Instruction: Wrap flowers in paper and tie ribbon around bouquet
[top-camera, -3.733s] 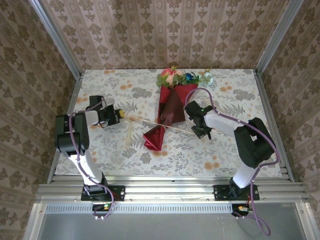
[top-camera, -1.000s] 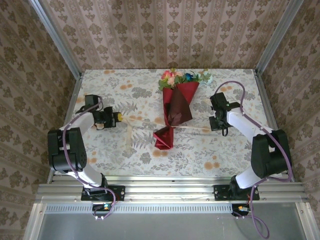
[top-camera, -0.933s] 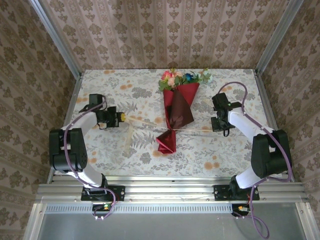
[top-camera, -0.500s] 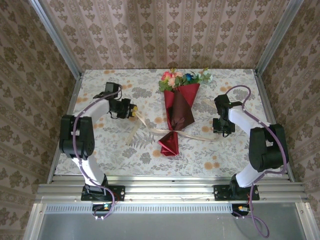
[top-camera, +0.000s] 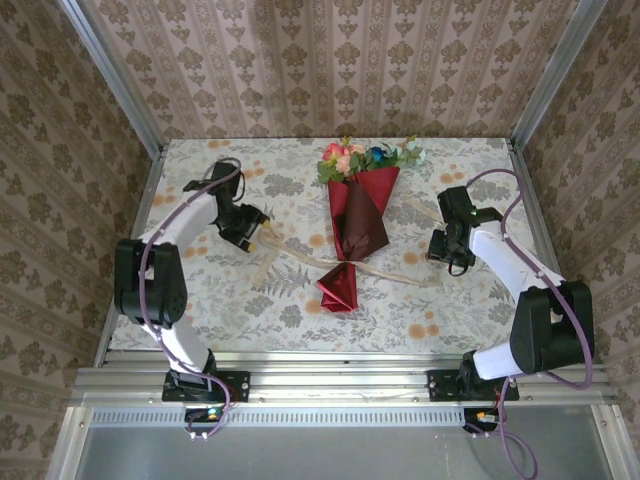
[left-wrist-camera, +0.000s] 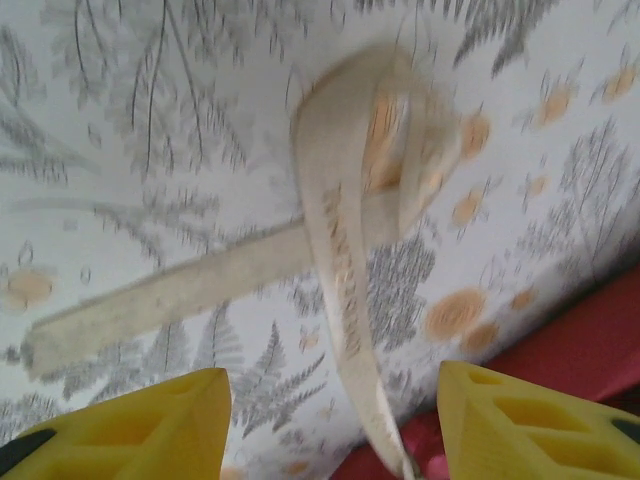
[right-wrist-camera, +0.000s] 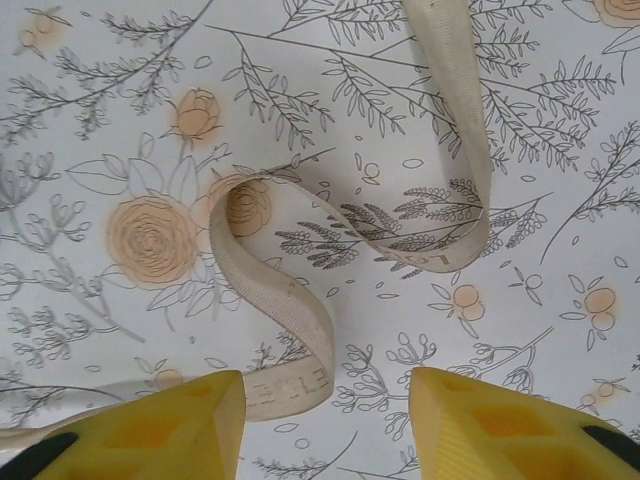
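Note:
The bouquet lies in the middle of the table, its flowers pointing away from the arms out of the red and maroon paper cone. The cream ribbon crosses the cone's pinched waist and lies slack on the cloth on both sides. My left gripper hovers open left of the cone. Between its yellow fingertips a looped ribbon end runs loose, with the paper at the lower right. My right gripper is open right of the cone, over a curled ribbon end that lies ungripped before its fingertips.
A floral-print tablecloth covers the table, with patterned walls on three sides and metal posts at the corners. The aluminium rail with both arm bases runs along the near edge. Bare cloth lies in front of the bouquet.
Both grippers have opened and let go of the ribbon ends, which went from taut to slack on the cloth. The left gripper moved right toward the bouquet; the right one drifted slightly right.

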